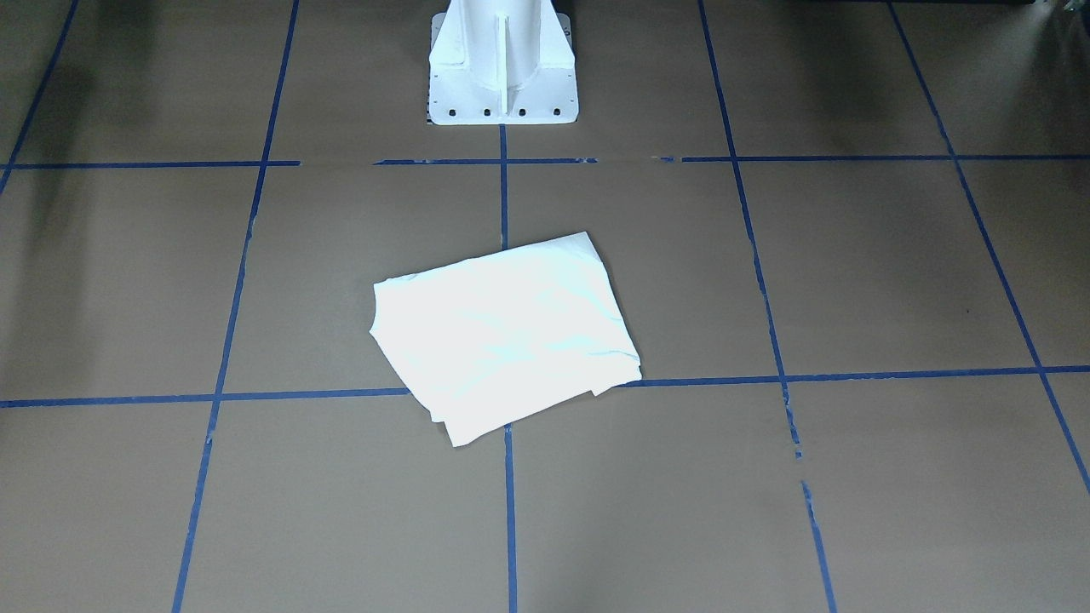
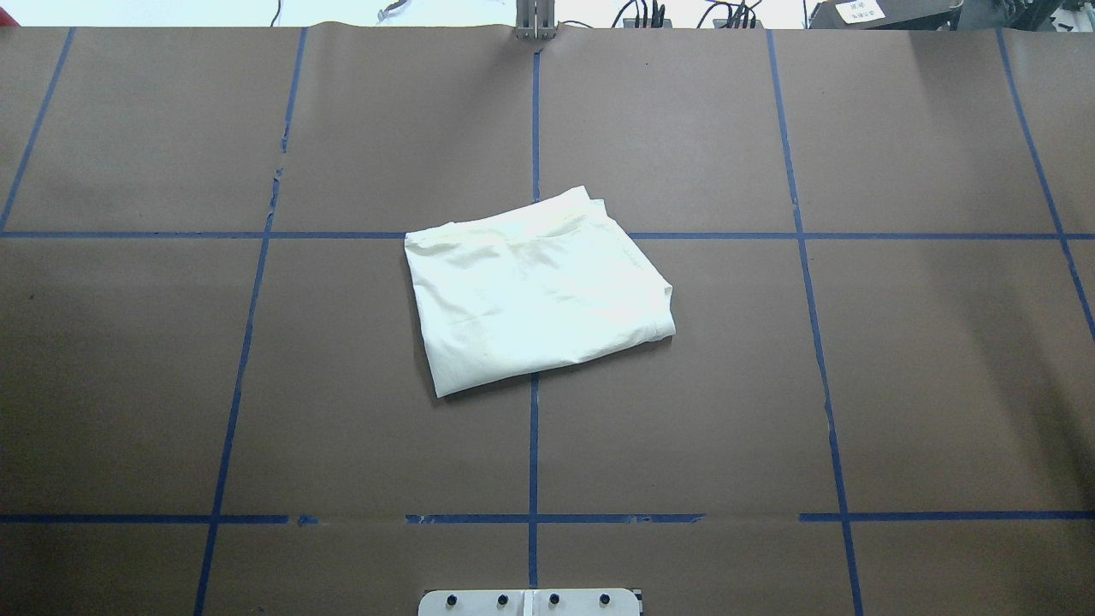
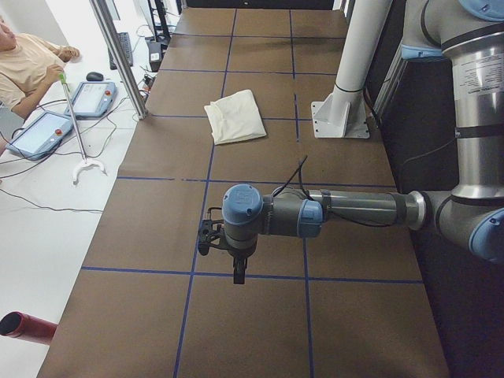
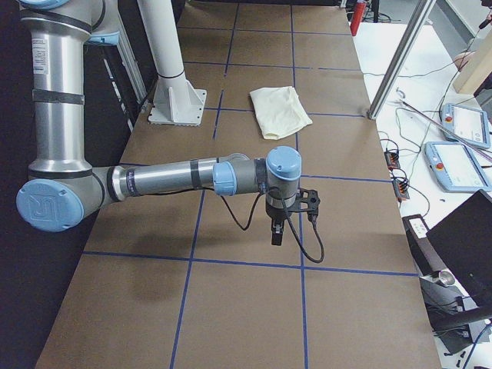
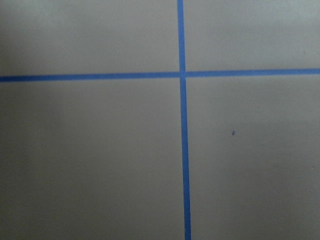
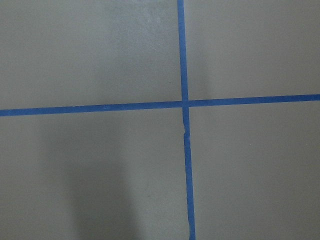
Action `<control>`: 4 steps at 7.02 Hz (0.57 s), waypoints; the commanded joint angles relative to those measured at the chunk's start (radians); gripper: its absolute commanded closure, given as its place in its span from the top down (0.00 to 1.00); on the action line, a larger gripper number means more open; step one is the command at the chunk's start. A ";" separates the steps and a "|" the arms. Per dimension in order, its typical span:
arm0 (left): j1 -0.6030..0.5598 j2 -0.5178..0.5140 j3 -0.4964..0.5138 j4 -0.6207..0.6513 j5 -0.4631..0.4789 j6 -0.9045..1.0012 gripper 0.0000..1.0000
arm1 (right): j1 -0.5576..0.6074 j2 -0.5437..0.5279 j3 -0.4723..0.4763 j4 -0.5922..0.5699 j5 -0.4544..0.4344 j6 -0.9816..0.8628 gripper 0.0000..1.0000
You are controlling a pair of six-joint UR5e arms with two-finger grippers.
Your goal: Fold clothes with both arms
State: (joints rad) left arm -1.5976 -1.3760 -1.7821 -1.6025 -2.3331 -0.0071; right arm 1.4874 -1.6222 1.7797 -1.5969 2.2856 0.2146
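Note:
The cream-white T-shirt (image 1: 502, 332) lies folded into a compact, slightly skewed rectangle in the middle of the table, plain side up, with no print visible. It also shows in the overhead view (image 2: 535, 291) and both side views (image 3: 235, 116) (image 4: 280, 111). My left gripper (image 3: 206, 236) hovers over the table's left end, far from the shirt. My right gripper (image 4: 307, 201) hovers over the right end, also far from it. Both show only in the side views, so I cannot tell whether they are open or shut. The wrist views show only brown table and blue tape.
The white pedestal base (image 1: 502, 64) stands at the robot's edge of the table behind the shirt. Blue tape lines (image 2: 535, 428) grid the brown table. An operator (image 3: 24, 67) and teach pendants (image 3: 43, 134) are beyond the far edge, by an aluminium post (image 3: 118, 55).

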 commanded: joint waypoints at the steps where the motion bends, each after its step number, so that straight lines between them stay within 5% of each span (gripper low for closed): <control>1: 0.010 -0.001 0.025 0.009 0.032 0.001 1.00 | -0.001 -0.005 0.000 0.000 0.005 0.000 1.00; 4: 0.126 -0.021 0.027 0.022 0.034 0.003 1.00 | -0.001 -0.005 0.001 0.000 0.017 0.000 1.00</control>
State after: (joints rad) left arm -1.5311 -1.3922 -1.7589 -1.5868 -2.2994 -0.0049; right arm 1.4865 -1.6273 1.7799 -1.5969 2.2965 0.2148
